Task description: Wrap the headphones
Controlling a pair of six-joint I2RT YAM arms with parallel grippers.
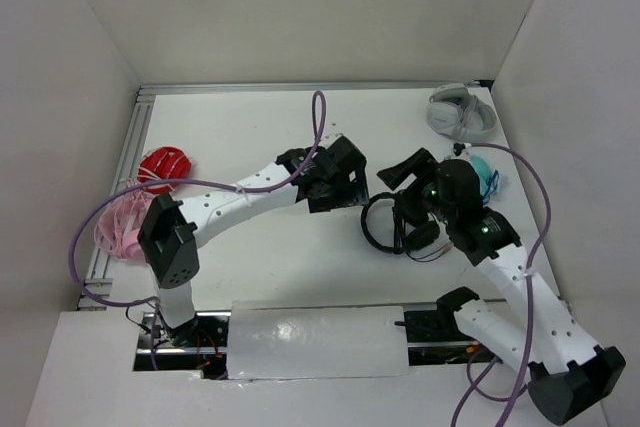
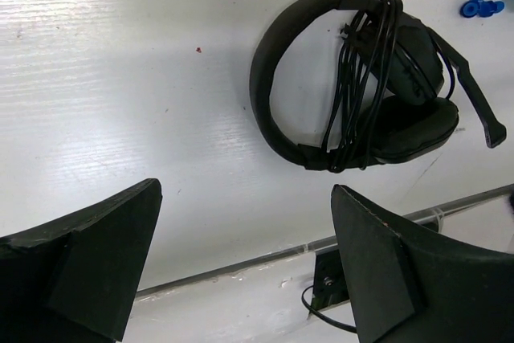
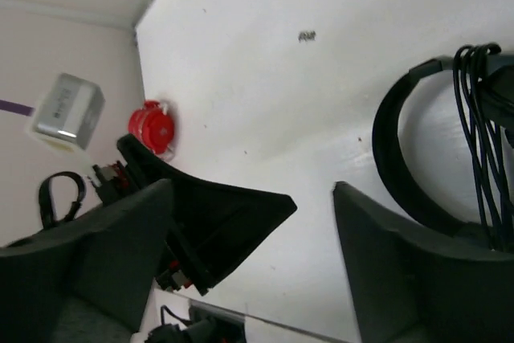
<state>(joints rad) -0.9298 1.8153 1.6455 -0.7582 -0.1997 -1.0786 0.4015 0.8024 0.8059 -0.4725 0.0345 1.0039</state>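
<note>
Jaws: L gripper [image 2: 245,198] wide open, empty; R gripper [image 3: 253,194] apart, empty | black headset [image 2: 277,78] upper right L-wrist view, cable [image 2: 357,94] coiled across cups | adv: lift R straight, don't snag coils

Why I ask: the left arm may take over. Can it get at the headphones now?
Probably yes: the left gripper is open, and the headphones lie just ahead with bare table between. The right gripper, close beside them, could crowd the approach.
</note>
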